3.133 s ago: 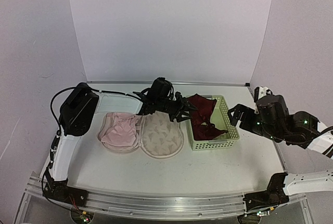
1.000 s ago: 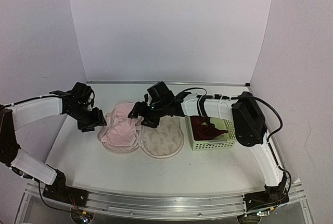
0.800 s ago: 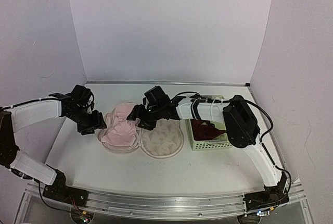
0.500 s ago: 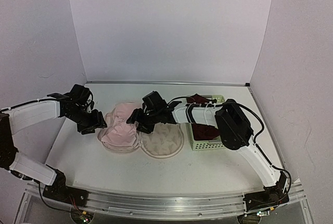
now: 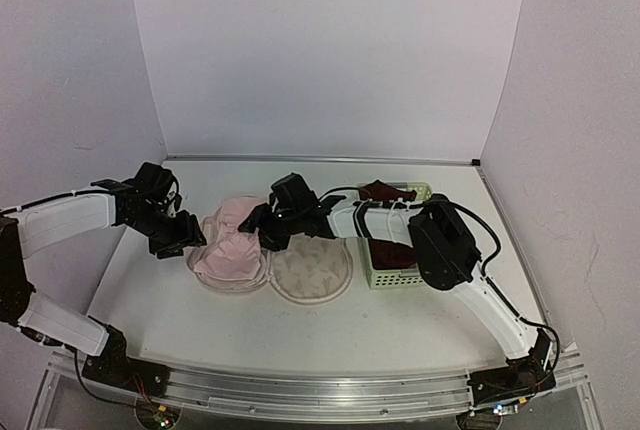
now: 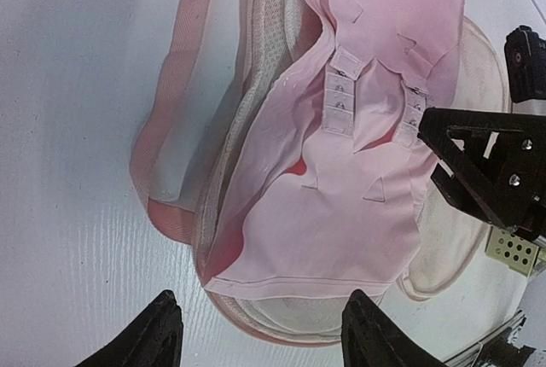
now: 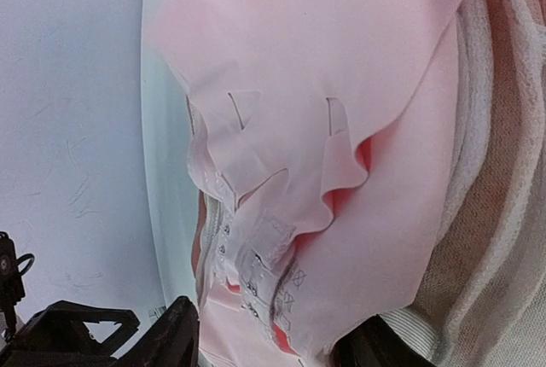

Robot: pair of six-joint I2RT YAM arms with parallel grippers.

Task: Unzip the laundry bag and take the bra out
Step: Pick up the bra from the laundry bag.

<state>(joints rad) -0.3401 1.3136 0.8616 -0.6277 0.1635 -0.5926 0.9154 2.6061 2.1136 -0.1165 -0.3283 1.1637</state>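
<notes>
The laundry bag (image 5: pixel 312 272) lies unzipped and spread flat in two oval halves. A pale pink bra (image 5: pixel 232 240) is heaped in the left half. In the left wrist view my left gripper (image 6: pixel 266 343) stands open over the bag's outer end, with the bra (image 6: pixel 367 171) and the bag's mesh rim (image 6: pixel 166 171) just ahead of its fingers. My right gripper (image 5: pixel 258 233) reaches in from the hinge side. Its fingers (image 7: pixel 175 337) stand apart with the bra's hook band (image 7: pixel 273 273) bunched between them.
A pale green slatted basket (image 5: pixel 448 260) holding a dark red garment (image 5: pixel 395 248) stands right of the bag. The right arm stretches across above it. Beside the bra in the right wrist view is the bag's beige fabric (image 7: pixel 503 239). White walls close in the back and both sides.
The right gripper came down and across from beside the basket onto the bra, and its fingers narrowed around the fabric. The bra's upper part now lies spread out. The left gripper has moved left to the bag's outer end.
</notes>
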